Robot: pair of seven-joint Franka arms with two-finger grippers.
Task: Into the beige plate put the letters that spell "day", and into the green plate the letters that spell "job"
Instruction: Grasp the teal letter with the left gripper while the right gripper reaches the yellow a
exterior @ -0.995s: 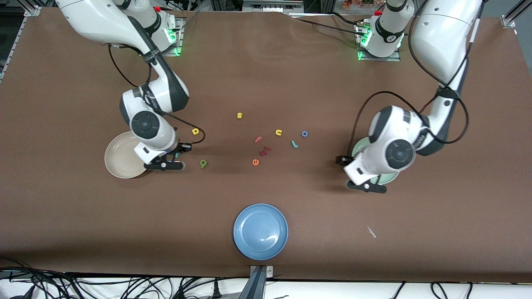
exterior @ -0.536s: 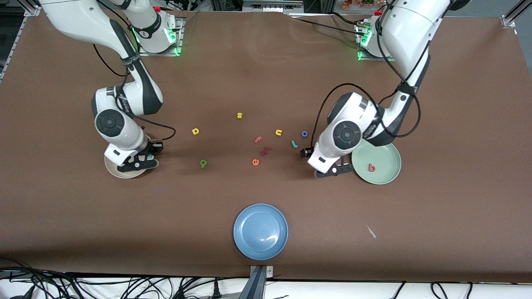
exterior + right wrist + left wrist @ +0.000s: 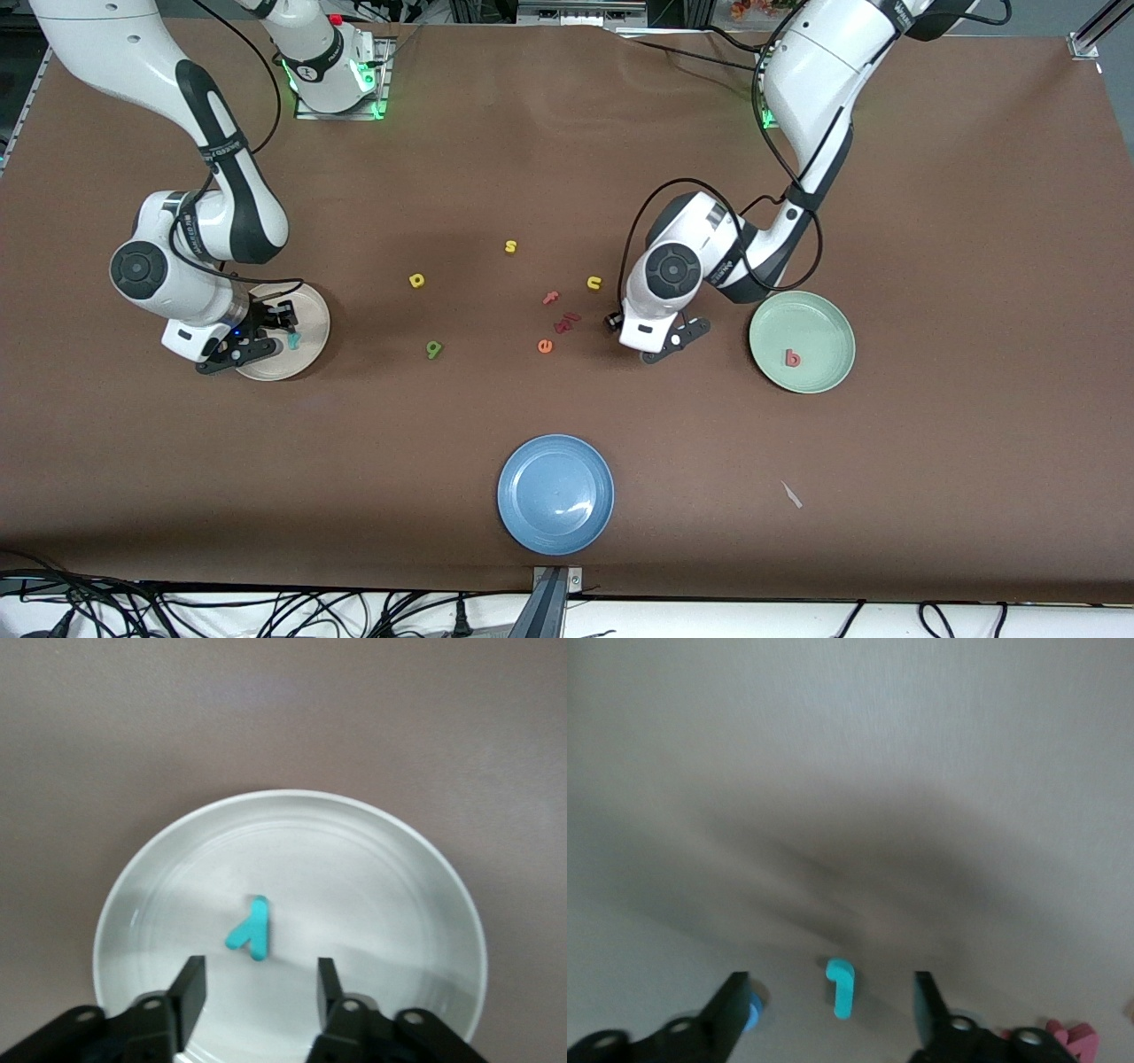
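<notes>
The teal "y" lies flat in the beige plate, toward the right arm's end of the table. My right gripper hangs open just above it, holding nothing; from the front the gripper is over the plate. My left gripper is open low over the table with the teal "j" between its fingers, untouched. The blue "o" peeks from under one finger. The red "b" lies in the green plate. The yellow looped letter and the dark green one lie on the table.
Loose letters lie mid-table: a yellow "s", a yellow "u", a pink "f", dark red pieces and an orange "e". A blue plate sits near the front edge.
My right gripper carried the "y" over the beige plate and opened; the "y" now lies in it. My left gripper left the green plate and moved over the "j".
</notes>
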